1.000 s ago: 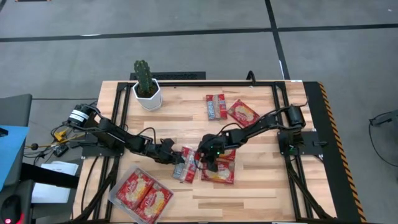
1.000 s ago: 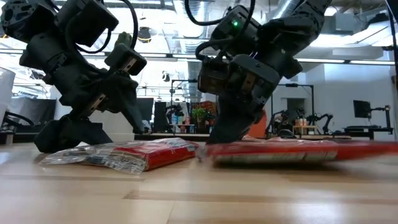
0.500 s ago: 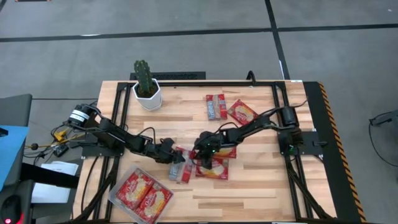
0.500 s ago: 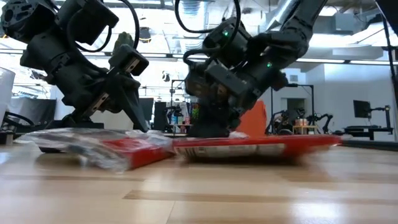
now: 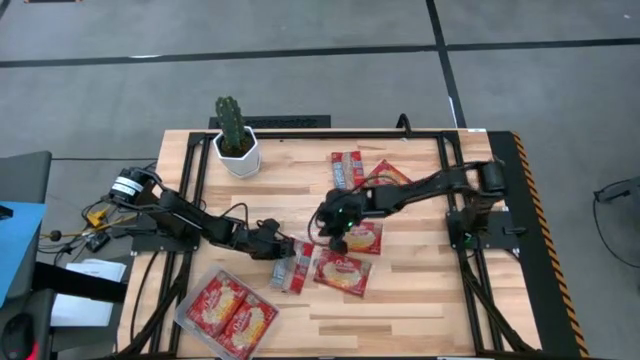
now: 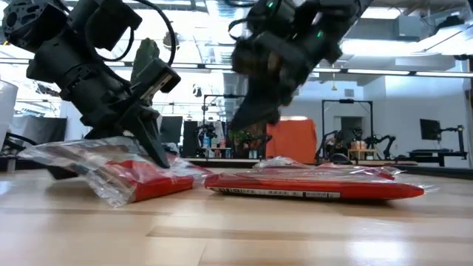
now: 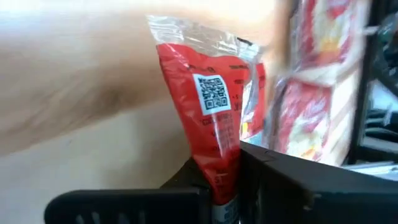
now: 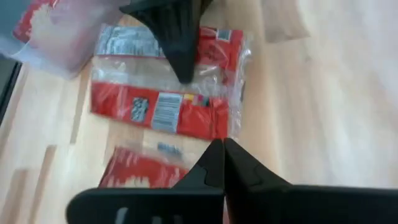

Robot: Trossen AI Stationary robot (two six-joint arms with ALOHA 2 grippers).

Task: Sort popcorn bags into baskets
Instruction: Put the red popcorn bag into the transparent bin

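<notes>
Red popcorn bags lie on the wooden table. One bag point(image 5: 290, 270) sits at mid-table with my left gripper point(image 5: 283, 252) shut on it. A second bag point(image 5: 345, 272) lies flat beside it, and a third point(image 5: 364, 238) just beyond. Two more point(image 5: 347, 170) point(image 5: 390, 178) lie toward the far edge. My right gripper point(image 5: 332, 238) hangs shut and empty above the flat bags, raised clear in the low view point(image 6: 251, 118). The clear tray point(image 5: 188, 318) at the near left holds two packets point(image 5: 228, 308). My left gripper pinches the packet's end nearest it point(image 7: 222, 177) between its two fingers, which slant down from the table's left. The packet stretches away from the fingers along their line, its QR-code side showing. In the low view it sits tilted, its lower part point(image 6: 140, 188) on the table.
A white pot with a cactus point(image 5: 236, 148) stands at the far left. Black frame rails point(image 5: 455, 180) run along the table's left, right and far sides. Bare wood point(image 5: 420, 300) lies at the near right.
My left gripper has shut on the packet, whose held end now stands raised and crumpled. My right gripper first slid the flat packet toward the table's left, then let it lie and rose, moving toward the far edge.
</notes>
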